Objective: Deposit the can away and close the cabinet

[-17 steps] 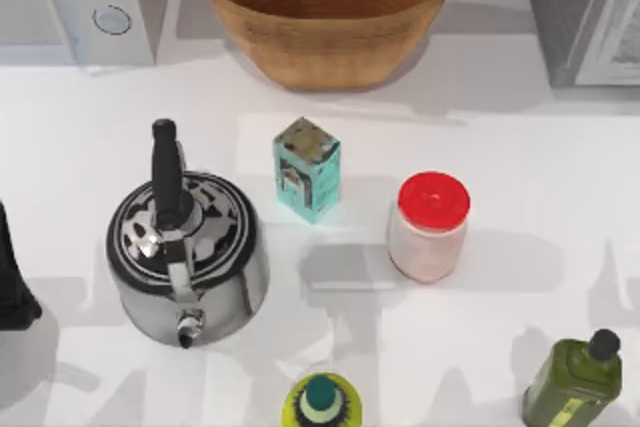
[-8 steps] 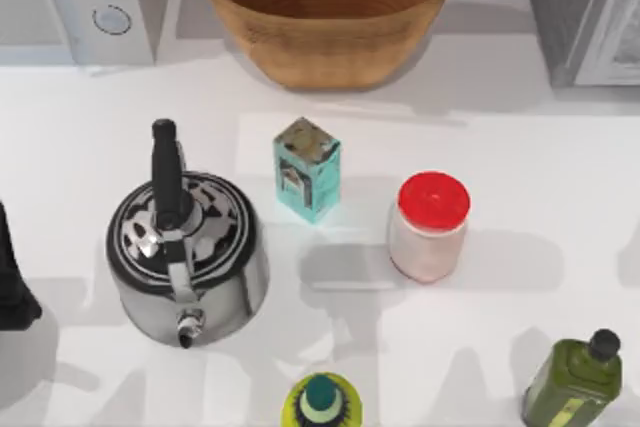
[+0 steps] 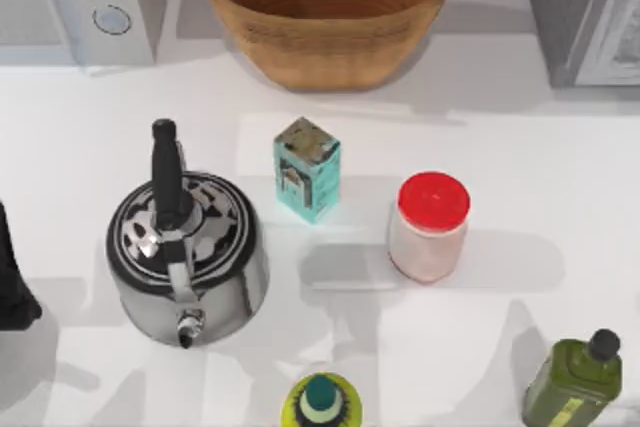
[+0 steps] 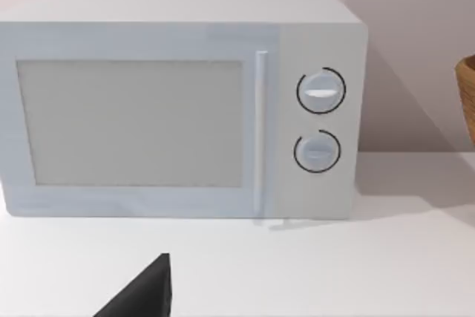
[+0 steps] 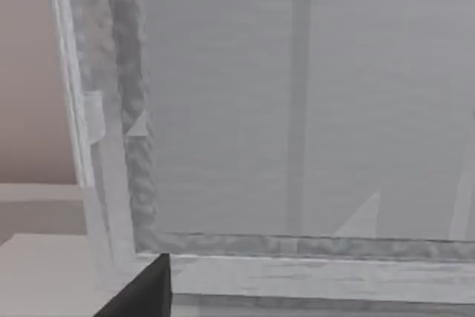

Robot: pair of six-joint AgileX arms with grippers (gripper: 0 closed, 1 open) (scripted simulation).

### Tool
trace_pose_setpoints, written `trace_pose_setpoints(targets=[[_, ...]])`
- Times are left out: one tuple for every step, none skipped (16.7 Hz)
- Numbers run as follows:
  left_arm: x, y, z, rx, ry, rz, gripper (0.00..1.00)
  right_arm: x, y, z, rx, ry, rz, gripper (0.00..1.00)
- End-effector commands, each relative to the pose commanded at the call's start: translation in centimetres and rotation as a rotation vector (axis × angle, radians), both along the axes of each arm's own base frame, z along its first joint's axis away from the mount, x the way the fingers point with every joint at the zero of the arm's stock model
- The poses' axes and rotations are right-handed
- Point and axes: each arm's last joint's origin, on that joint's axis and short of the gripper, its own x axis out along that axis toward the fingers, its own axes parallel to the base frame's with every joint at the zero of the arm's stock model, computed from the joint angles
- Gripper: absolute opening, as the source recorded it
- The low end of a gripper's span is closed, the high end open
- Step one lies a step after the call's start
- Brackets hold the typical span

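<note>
**Operator:** Where are my arms?

**Describer:** Your left arm [image 3: 12, 287] is at the table's [image 3: 560, 197] left edge, near side. Its wrist camera faces the white microwave [image 4: 178, 105] at the far left. A dark edge of your left gripper [image 4: 145, 291] pokes into that view. Your right gripper [image 5: 141, 291] is up close to the grey cabinet [image 3: 585, 12] at the far right, facing its glassy panel.

**Operator:** Are they gripping anything?

**Describer:** I cannot tell for either one.

**Operator:** And the can?

**Describer:** I cannot tell where it is. A red-lidded jar [image 3: 430, 227] stands mid-table, right of a teal box [image 3: 307, 169]. A kettle [image 3: 187, 252] sits to the left, and a woven basket [image 3: 328, 9] is at the far centre.
</note>
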Motion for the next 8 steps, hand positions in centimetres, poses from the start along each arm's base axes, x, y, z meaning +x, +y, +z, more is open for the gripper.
trace_pose_setpoints(targets=[[0.0,0.0,0.0,0.000,0.000,0.000,1.00,0.3,-1.0,-0.1,-0.003,-0.003,0.019,1.00],[0.0,0.0,0.0,0.000,0.000,0.000,1.00,0.6,-2.2,-0.4,-0.004,-0.005,0.030,1.00],[0.0,0.0,0.0,0.000,0.000,0.000,1.00,0.8,-3.5,-0.8,-0.002,-0.003,0.034,1.00],[0.0,0.0,0.0,0.000,0.000,0.000,1.00,0.8,-4.8,-1.4,0.002,0.000,0.034,1.00],[0.0,0.0,0.0,0.000,0.000,0.000,1.00,0.7,-6.0,-1.9,0.007,0.003,0.029,1.00],[0.0,0.0,0.0,0.000,0.000,0.000,1.00,0.4,-7.2,-2.3,0.008,0.003,0.019,1.00],[0.0,0.0,0.0,0.000,0.000,0.000,1.00,0.0,-8.4,-2.7,0.005,0.000,0.004,1.00],[0.0,0.0,0.0,0.000,0.000,0.000,1.00,-0.5,-9.3,-3.0,0.002,-0.003,-0.012,1.00]])
